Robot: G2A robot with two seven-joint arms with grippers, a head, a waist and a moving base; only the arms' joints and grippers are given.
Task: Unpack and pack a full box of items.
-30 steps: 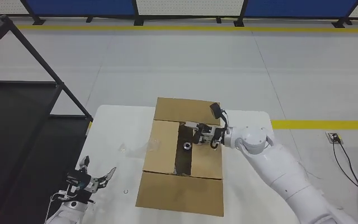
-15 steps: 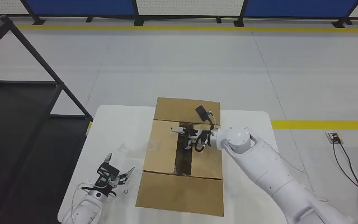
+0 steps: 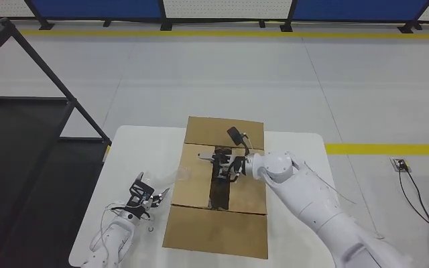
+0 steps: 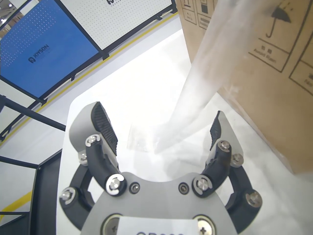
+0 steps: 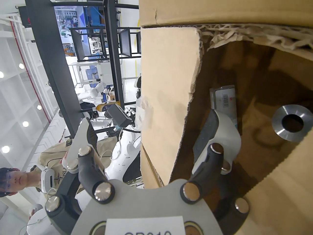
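The right pincer (image 5: 149, 121) is being held released astride the rough-edged flap (image 5: 166, 79) of the cardboard box (image 3: 214, 234), one finger inside near a shiny metal ring (image 5: 292, 123) lying on the box floor. The left pincer (image 4: 159, 113), also released, is being held low over the desk (image 4: 117, 86), a limp clear bag (image 4: 195, 91) stretching lengthwise ahead between its ribbed pads (image 4: 105, 123).

In the left wrist view the clear bag (image 4: 195, 94) is a blurred streak cut off by the picture's edge, its contents impossible to tell. In the right wrist view a box flap (image 5: 166, 86) covers the gap between the fingers of the right pincer (image 5: 149, 118), and one finger (image 5: 220, 133) hides the barcoded pack's (image 5: 225, 97) near end.
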